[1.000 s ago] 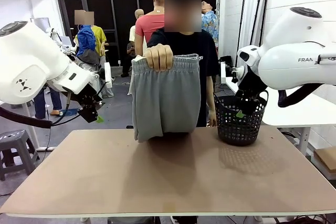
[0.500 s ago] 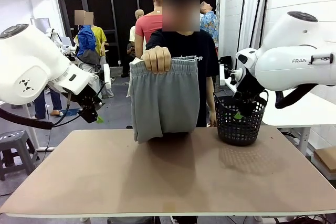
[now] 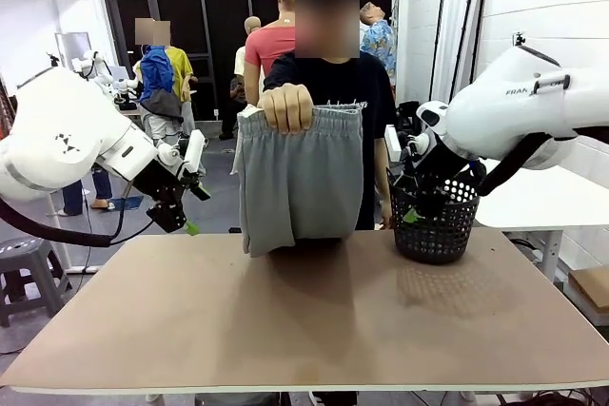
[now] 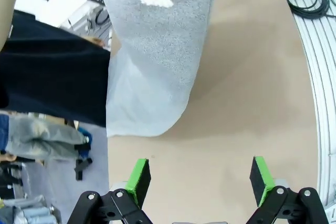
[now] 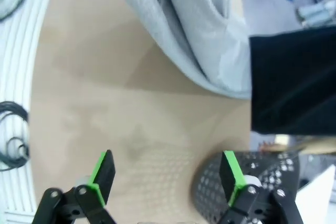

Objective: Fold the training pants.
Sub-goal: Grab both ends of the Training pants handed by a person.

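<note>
At the far side of the table (image 3: 314,330), both grippers hang empty with jaws spread wide. The left gripper (image 3: 186,219) is over the table's left part and the right gripper (image 3: 411,208) is just above the basket (image 3: 436,230). Between them the pants (image 3: 300,178) hang from a person's hand (image 3: 287,106), which bunches the waistband, while the hems rest on the table's far part. Neither gripper touches the cloth. By my judgement the folding has not yet begun: the pants are not laid flat and no fold lies on the table. All of it remains: spreading them out, then folding.
</note>
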Tool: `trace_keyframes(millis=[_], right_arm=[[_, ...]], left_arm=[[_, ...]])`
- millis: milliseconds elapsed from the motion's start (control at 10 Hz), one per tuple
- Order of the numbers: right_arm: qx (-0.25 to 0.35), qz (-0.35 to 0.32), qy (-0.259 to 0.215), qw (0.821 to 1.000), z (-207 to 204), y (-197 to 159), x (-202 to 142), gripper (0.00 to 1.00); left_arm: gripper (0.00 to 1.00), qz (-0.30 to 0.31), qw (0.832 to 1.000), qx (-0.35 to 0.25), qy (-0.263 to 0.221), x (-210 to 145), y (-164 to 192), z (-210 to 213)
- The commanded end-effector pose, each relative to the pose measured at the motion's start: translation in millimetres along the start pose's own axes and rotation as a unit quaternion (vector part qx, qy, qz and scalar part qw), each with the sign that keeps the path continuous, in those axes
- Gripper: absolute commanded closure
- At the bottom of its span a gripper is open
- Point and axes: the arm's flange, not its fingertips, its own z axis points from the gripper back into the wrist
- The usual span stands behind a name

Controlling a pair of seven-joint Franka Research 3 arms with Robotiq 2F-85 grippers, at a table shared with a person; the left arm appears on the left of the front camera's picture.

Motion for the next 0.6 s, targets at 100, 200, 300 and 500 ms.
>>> trace_keyframes(millis=[100, 200, 300, 500], right_arm=[[0.005, 0.023, -0.11, 0.994, -13, -17, -11, 0.0], [0.012, 0.023, -0.122, 0.992, -17, -18, -12, 0.0], [0.015, 0.02, -0.137, 0.99, -18, -15, -12, 0.0], [0.003, 0.022, -0.183, 0.983, -23, -18, -9, 0.0]], left_arm=[[0.0, 0.004, 0.996, 0.032, -0.084, -5, 16, -7], [0.0, 0.008, 0.993, 0.04, -0.11, -1, 17, -13], [0.0, 0.014, 0.988, 0.037, -0.151, 6, 15, -18], [0.0, 0.027, 0.98, 0.046, -0.192, 11, 17, -23]])
